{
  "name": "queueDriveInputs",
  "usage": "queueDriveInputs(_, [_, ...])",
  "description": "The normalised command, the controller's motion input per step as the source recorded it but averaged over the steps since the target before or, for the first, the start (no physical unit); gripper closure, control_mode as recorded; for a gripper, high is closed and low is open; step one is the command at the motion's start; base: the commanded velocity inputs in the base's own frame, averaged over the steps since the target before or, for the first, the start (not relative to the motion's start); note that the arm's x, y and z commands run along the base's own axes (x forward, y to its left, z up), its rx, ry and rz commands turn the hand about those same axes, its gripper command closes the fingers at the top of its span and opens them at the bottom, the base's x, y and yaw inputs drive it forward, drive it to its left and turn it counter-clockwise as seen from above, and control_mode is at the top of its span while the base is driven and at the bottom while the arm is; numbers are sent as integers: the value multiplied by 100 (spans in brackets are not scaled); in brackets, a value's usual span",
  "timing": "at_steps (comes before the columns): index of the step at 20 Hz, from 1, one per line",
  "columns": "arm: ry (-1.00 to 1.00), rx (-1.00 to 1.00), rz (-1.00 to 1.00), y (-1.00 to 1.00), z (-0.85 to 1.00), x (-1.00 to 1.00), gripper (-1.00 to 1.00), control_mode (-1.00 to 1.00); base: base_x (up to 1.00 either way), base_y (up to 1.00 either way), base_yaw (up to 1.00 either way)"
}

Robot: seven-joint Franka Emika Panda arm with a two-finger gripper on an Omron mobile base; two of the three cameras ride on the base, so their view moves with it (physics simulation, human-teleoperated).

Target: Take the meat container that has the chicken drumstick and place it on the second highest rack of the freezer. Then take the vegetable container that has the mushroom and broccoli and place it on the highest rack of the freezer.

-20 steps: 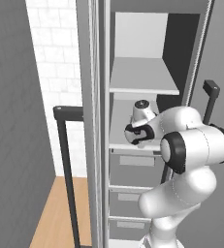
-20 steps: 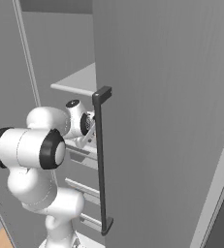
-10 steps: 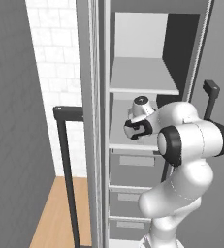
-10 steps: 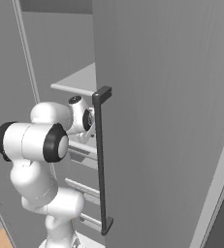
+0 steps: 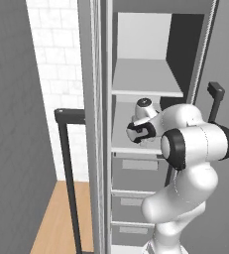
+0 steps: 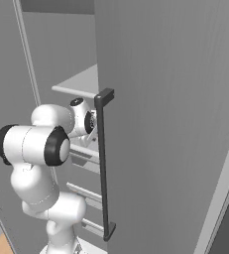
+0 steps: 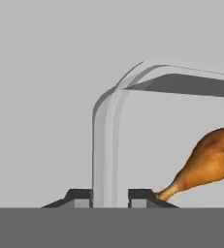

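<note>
In the hand view, the grey rim of the meat container (image 7: pixel 106 145) runs up between my two fingertips (image 7: pixel 82 196). My gripper (image 7: pixel 110 197) straddles that rim, with the tips close against both its sides. The orange-brown chicken drumstick (image 7: pixel 208 162) lies inside the tray to the right, its pale bone end near my right tip. In the left base view my hand (image 5: pixel 138 130) reaches into the freezer (image 5: pixel 102 149) just above the second shelf (image 5: pixel 121 146), below the top shelf (image 5: pixel 145 82). The vegetable container, mushroom and broccoli are out of view.
The open freezer door with its long dark bar handle (image 6: pixel 103 163) stands right beside my arm. Another dark bar handle (image 5: pixel 69 173) rises left of the freezer column. Grey drawer fronts (image 5: pixel 136 173) sit below the shelf. A white brick wall (image 5: pixel 56 74) is at the back left.
My hand has stayed at the second shelf with the tray's rim between the fingers. The elbow has shifted a little upward and to the left.
</note>
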Motion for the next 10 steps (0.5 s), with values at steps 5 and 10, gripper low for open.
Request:
queueDriveInputs(5, [0, 0, 0, 0, 0, 0, -100, -100, 0, 0, 0])
queueDriveInputs(10, [1, 0, 0, 0, 0, -5, -100, -100, 0, 0, 0])
